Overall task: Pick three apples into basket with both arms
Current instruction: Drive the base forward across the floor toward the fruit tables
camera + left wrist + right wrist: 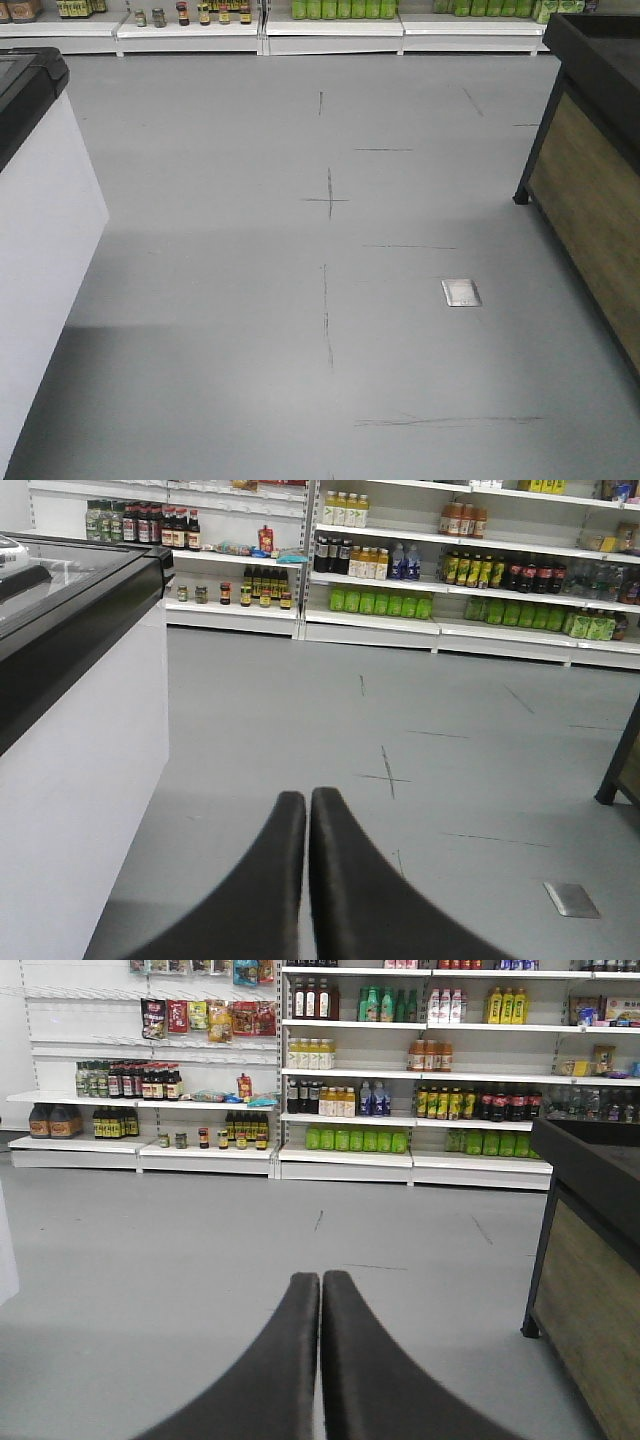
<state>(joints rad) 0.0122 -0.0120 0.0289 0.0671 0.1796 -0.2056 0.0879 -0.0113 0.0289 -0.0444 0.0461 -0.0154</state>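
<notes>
We face a wide grey floor [250,330], with stocked shelves [350,1080] along the far wall, a white freezer cabinet [40,230] on the left and a wood-sided stand [590,200] on the right. We find no apples and no basket in any view, so we judge the task not begun: all three picks are left. The left gripper [307,798] and the right gripper [321,1280] each point ahead over the floor, jaws pressed together, holding nothing.
</notes>
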